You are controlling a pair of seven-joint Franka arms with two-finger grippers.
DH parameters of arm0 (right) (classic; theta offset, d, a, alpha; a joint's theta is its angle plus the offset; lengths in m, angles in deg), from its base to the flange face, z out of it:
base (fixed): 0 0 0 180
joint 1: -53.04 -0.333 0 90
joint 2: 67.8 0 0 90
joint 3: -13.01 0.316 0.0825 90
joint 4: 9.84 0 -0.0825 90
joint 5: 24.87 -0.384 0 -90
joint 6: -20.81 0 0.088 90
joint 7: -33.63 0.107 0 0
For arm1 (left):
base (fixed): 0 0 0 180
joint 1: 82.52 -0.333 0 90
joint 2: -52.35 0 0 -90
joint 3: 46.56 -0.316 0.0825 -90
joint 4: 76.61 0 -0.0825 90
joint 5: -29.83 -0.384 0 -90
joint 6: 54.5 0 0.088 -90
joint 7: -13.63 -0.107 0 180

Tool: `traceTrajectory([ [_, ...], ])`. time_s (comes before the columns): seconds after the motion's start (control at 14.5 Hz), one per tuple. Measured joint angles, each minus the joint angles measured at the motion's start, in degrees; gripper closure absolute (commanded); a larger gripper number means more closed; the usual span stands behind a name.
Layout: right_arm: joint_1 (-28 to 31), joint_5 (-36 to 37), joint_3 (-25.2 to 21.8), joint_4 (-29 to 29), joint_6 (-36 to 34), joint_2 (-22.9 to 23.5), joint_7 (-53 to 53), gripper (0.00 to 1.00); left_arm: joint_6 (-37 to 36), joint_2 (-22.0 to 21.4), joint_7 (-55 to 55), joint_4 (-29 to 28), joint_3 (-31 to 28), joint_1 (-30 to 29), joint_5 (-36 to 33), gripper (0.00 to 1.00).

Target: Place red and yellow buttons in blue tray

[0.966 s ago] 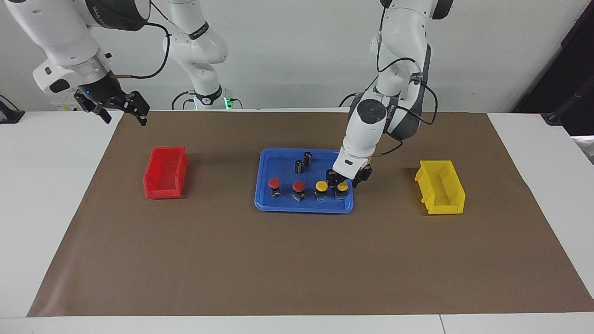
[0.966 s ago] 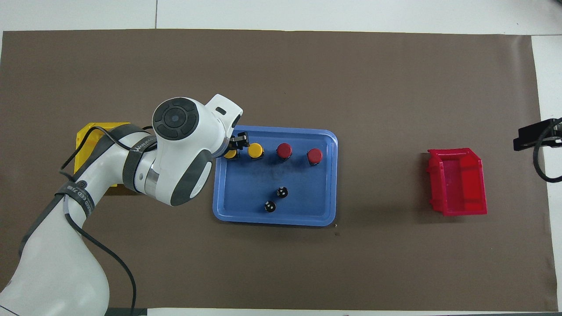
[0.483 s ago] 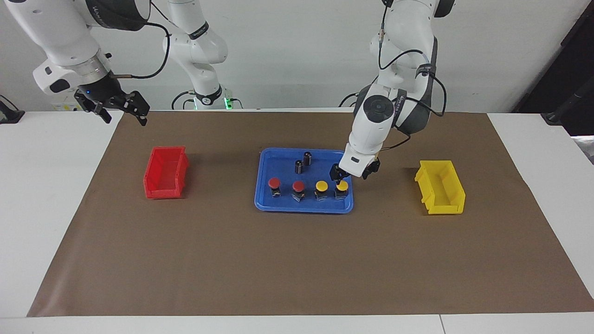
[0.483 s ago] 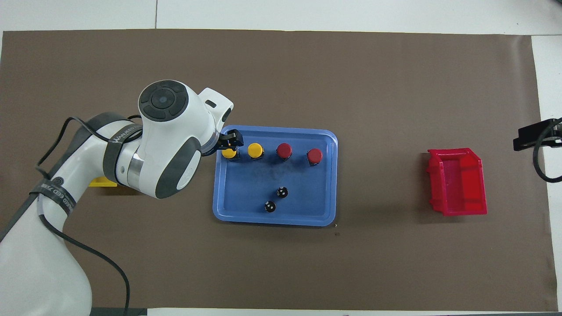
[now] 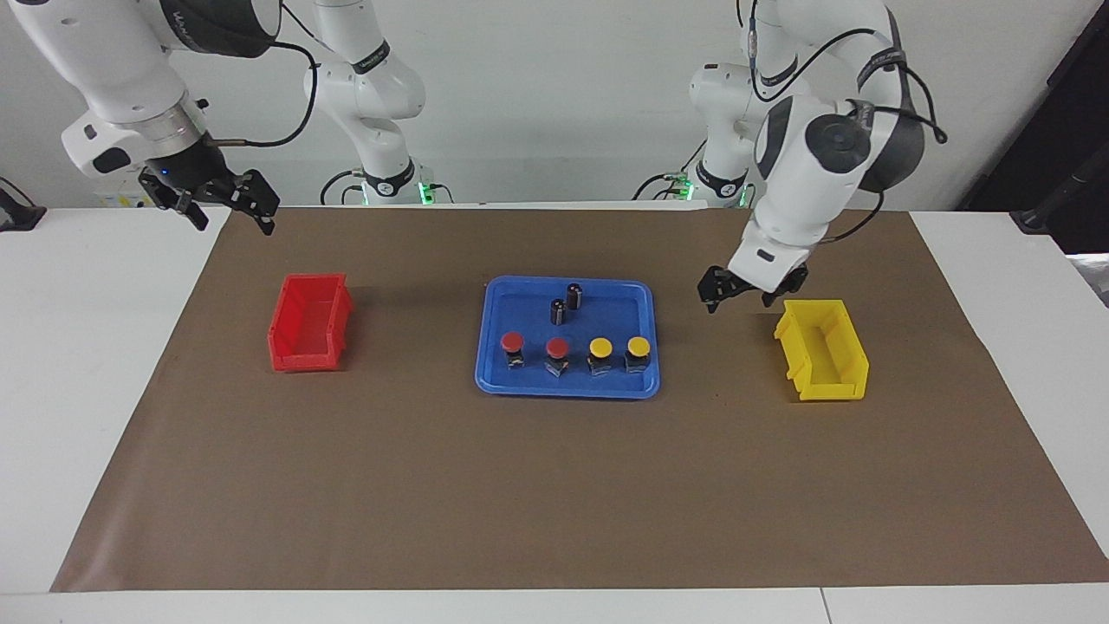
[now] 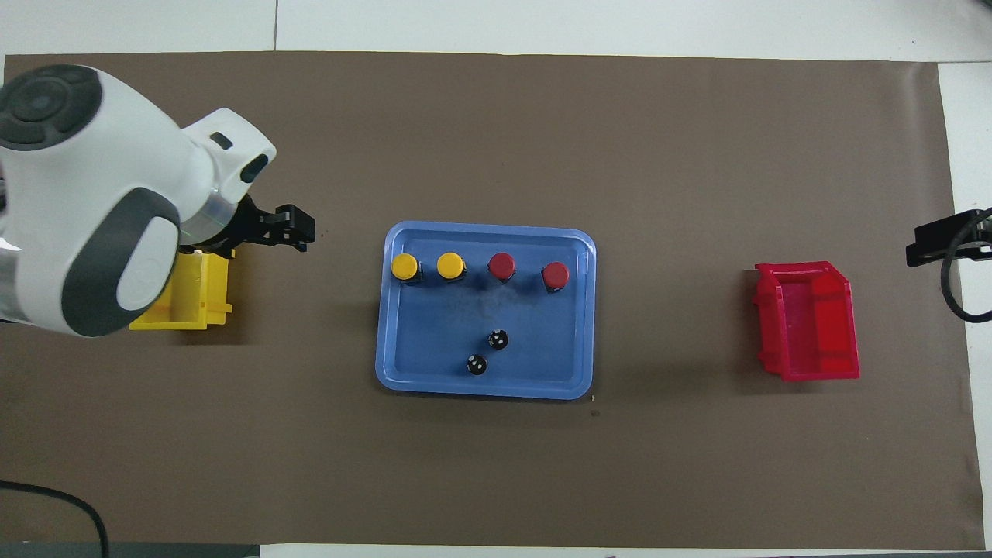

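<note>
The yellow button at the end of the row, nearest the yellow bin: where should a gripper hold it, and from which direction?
Probably from straight above, fingers on the dark blocky base below the yellow button's round cap: it stands upright in the blue tray.

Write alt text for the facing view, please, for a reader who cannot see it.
Two red-capped and two yellow-capped push buttons stand in a row in a flat blue plastic tray, with two dark cylinders nearer the robots. The left gripper hangs empty between the tray and a small yellow bin; the right gripper waits above the table's edge.
</note>
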Motion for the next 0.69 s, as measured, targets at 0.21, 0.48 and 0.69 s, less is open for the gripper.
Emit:
traceTrajectory([
  [0.21,0.0,0.0,0.0,0.0,0.0,0.0,0.0,0.0,-6.1,-3.4,-6.0,1.2,-0.1,-5.1,0.0,0.0],
  [0.48,0.0,0.0,0.0,0.0,0.0,0.0,0.0,0.0,-12.6,-4.7,-12.4,5.8,-0.2,-10.8,0.0,0.0],
  [0.69,0.0,0.0,0.0,0.0,0.0,0.0,0.0,0.0,-12.7,-4.5,-17.4,7.5,-0.2,-13.3,0.0,0.0],
])
